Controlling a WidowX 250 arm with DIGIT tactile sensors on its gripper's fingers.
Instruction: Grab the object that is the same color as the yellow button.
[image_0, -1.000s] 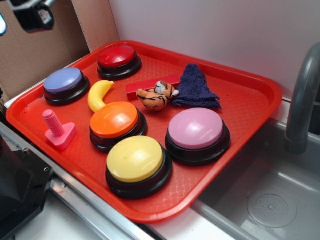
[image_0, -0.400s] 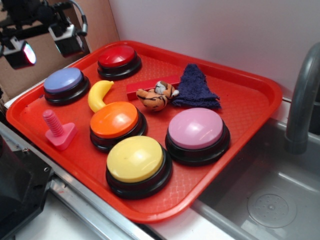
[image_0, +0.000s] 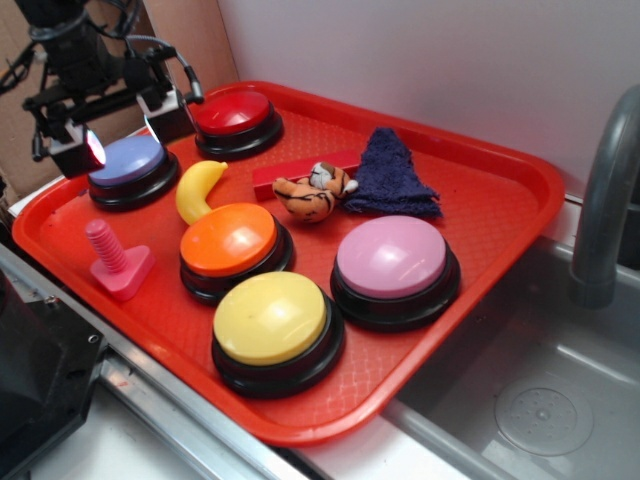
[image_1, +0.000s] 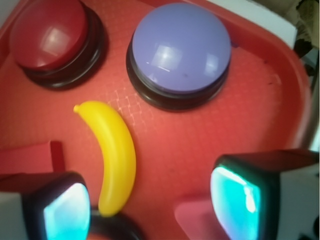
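The object, a small curved yellow toy banana, lies on the red tray between the purple button and the orange button. The yellow button sits at the tray's front. My gripper hovers open above the purple button, up and left of the banana, holding nothing. In the wrist view the banana lies just inside the left finger. The view shows the banana and bare tray between the fingers, with the purple button ahead.
On the tray stand a red button, a pink button, a pink bolt, a toy tiger, a red block and a blue cloth. A sink and faucet lie to the right.
The gripper has come down and to the right from the upper left corner, and now hangs low over the purple button. Nothing on the tray has moved.
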